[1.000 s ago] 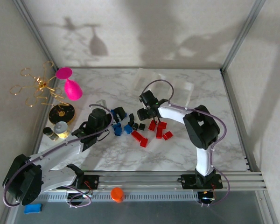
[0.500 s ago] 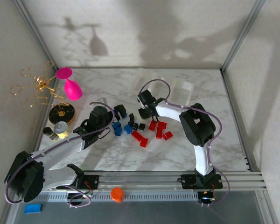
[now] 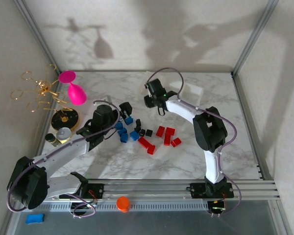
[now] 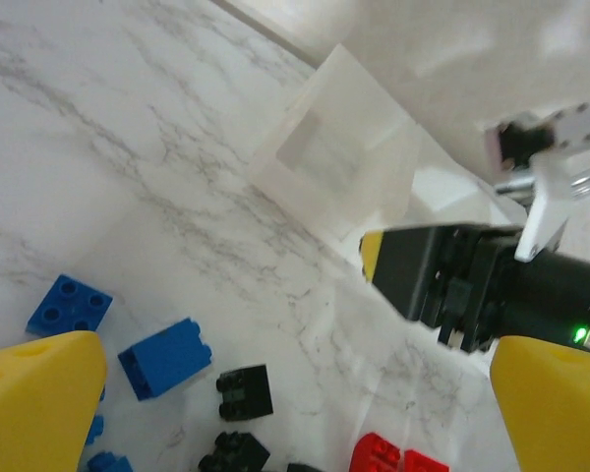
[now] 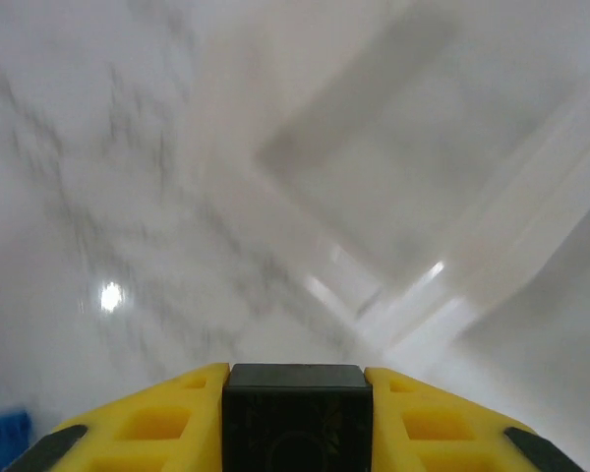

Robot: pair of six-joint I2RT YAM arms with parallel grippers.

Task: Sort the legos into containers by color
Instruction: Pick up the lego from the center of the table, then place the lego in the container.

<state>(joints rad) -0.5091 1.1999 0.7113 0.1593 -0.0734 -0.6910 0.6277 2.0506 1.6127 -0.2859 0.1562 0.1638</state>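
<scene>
clear tray (image 5: 393, 187) blurred in rt wrist view, black lego (image 5: 295, 418) cut off at btm edge

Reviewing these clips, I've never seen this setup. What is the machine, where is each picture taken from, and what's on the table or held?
Two robot arms stand at the near edge of a marble table. One picture looks down from above; the other two come from a camera on each wrist. Blue bricks, red bricks and black bricks lie loose mid-table, a clear divided tray beyond. The right pincer grips a black brick before the tray. The left pincer is open above the pile, empty.
</scene>
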